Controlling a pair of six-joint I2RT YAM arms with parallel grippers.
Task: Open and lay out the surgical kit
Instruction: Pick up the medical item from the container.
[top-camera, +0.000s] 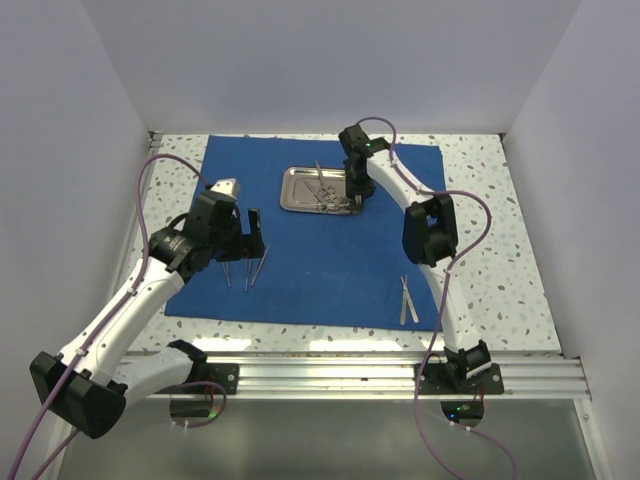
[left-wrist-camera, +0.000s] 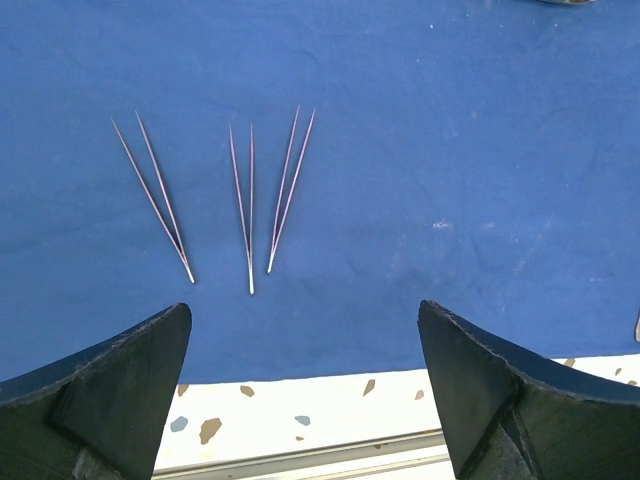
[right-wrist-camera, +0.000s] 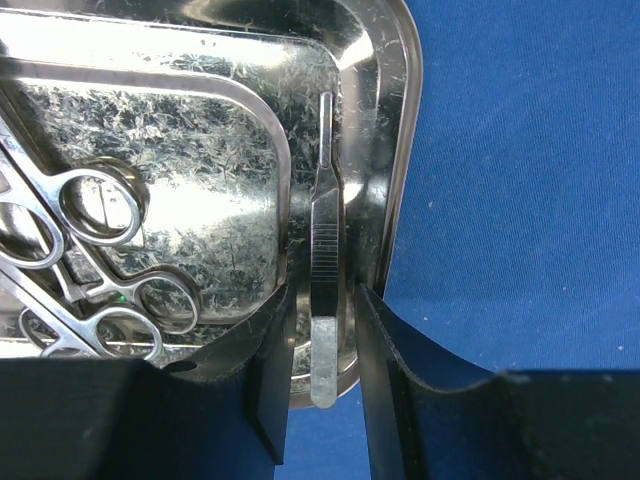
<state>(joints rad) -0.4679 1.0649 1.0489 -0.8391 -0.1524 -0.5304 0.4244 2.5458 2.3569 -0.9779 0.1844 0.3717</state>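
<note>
- Right fingers (right-wrist-camera: 385, 390): set narrow on either side of a ribbed handle (right-wrist-camera: 325, 240) lying along the edge of the tray (right-wrist-camera: 400, 150). They do not pinch it yet.
- Risk: a shallow pinch may drop the handle or drag the tray over the blue cloth (right-wrist-camera: 520, 200).
- Risk: the ringed scissors (right-wrist-camera: 100, 210) close by may snag.
- Left fingers (left-wrist-camera: 120, 380): wide and empty, above three tweezers (left-wrist-camera: 248, 210) on the cloth. A low pass would scatter them.

A white table top (top-camera: 480, 290) flecked with grey and brown chips sits inside a booth of plain pale walls (top-camera: 320, 60), a slotted silver metal rail (top-camera: 330, 372) running along its near edge
</note>
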